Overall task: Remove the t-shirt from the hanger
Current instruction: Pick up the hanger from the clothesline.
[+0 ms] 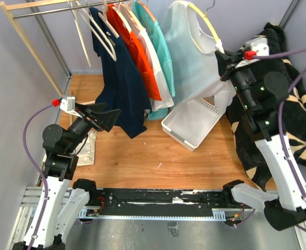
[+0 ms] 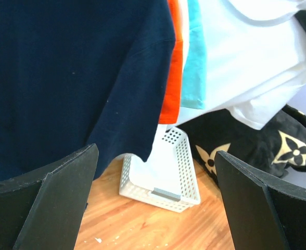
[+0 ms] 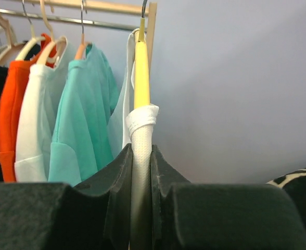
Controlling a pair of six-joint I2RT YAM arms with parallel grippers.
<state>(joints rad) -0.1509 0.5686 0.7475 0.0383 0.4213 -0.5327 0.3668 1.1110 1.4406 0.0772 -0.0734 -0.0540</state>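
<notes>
And right gripper [image 3: 141,156] was clamped on t-shirt [image 3: 141,122] over hanger [image 3: 141,78] tip, left gripper [image 1: 107,115] wide apart beside navy shirt [image 1: 119,78]

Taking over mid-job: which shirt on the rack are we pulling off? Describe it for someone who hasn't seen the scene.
Find the wooden clothes rack at the back and follow its rail to the right end. The last garment there is the white t-shirt, next to a teal shirt. It alone hangs on a yellow hanger, and the right gripper is shut on its fabric.
</notes>
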